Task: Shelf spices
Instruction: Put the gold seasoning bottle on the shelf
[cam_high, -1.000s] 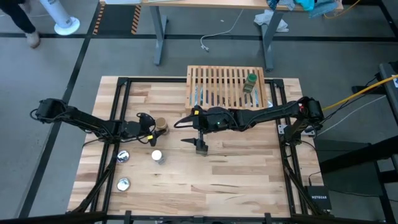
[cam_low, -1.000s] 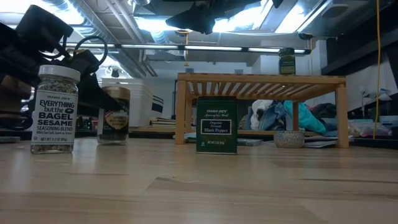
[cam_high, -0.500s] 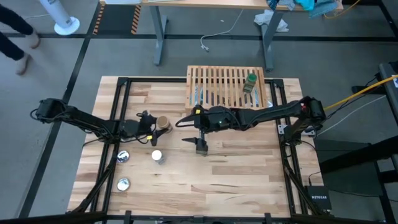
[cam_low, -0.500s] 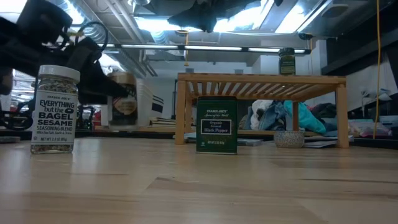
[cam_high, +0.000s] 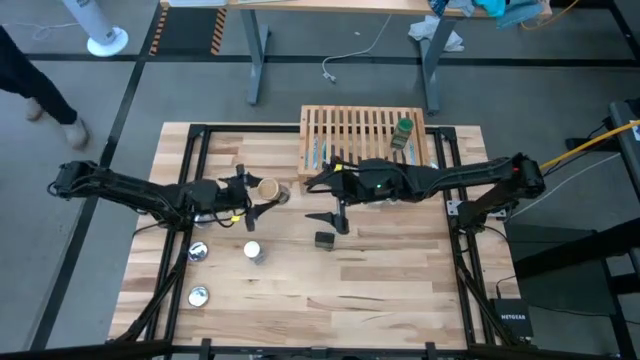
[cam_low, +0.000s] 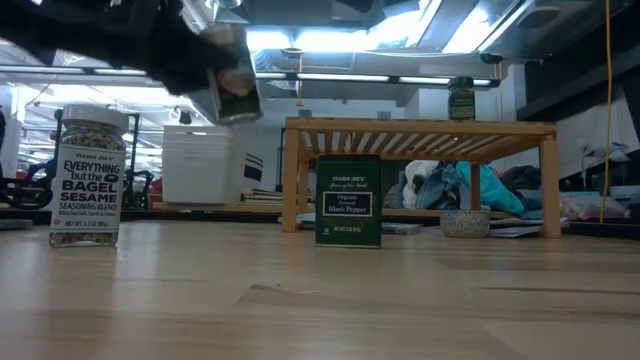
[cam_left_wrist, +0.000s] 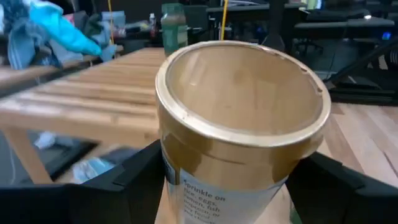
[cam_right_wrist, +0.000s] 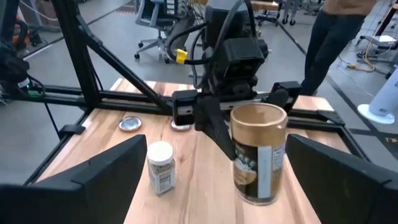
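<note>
My left gripper (cam_high: 258, 196) is shut on the tan-brown jar (cam_high: 268, 189), held in the air left of the shelf (cam_high: 365, 140). The jar's gold lid (cam_left_wrist: 242, 93) fills the left wrist view. My right gripper (cam_high: 332, 218) hangs open well above and beyond the dark tin (cam_high: 324, 240), which stands on its base on the table (cam_low: 348, 200). The white-capped jar (cam_high: 253, 251) stands upright near the left (cam_low: 90, 175). The green-lidded jar (cam_high: 403, 131) stands on the shelf's top slats (cam_low: 461, 98). My left gripper pinches the tan-brown jar by its side wall (cam_left_wrist: 186, 186), just below the gold lid, one finger (cam_left_wrist: 124, 180) on each side. The fingers come in roughly level from the table's left. The jar is lifted clear of the table (cam_low: 225, 85) and leans a little.
Two flat silver round pieces (cam_high: 197, 252) (cam_high: 199, 295) lie near the table's left near corner. Bare wood spreads across the near half of the tabletop (cam_high: 380, 290). A person's legs (cam_right_wrist: 326, 37) show beyond the table's left side.
My left gripper has lifted the tan-brown jar off the table and carried it up and rightward toward the shelf; the jar now leans. My right gripper has moved from right over the dark tin a little toward the right and far edges. The tin stays put.
</note>
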